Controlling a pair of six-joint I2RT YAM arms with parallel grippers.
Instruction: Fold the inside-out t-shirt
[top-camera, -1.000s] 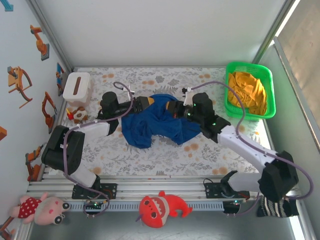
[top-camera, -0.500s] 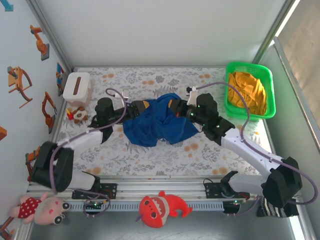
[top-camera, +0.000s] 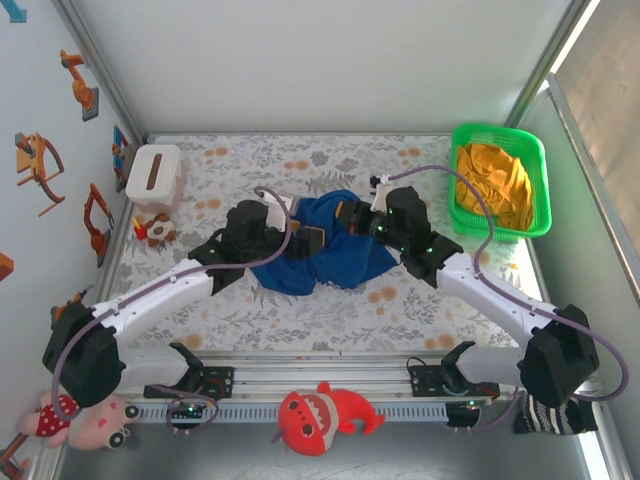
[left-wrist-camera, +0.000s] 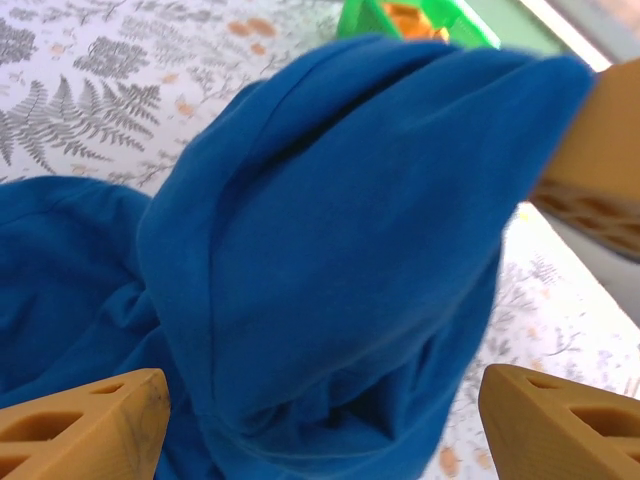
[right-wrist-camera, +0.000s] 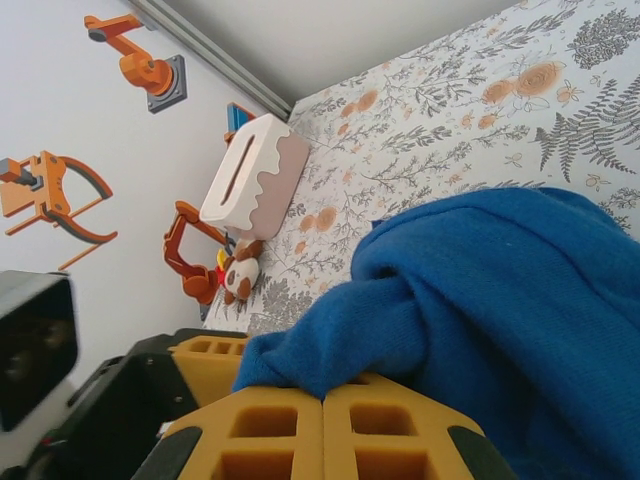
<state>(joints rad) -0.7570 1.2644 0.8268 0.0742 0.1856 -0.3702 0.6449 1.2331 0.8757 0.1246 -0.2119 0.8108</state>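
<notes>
The table (top-camera: 330, 310) wears a fern-and-flower print cover. A blue t-shirt (top-camera: 340, 255) sits bunched in a heap near its middle. At the far left corner stands a white tissue box (top-camera: 153, 172), with a small toy (top-camera: 155, 230) just beside it. A green basket (top-camera: 498, 129) sits at the far right corner.

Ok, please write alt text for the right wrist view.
The right gripper is shut on a fold of the blue t-shirt, low in the picture. Behind it, a white tissue box stands on the flowered table.
</notes>
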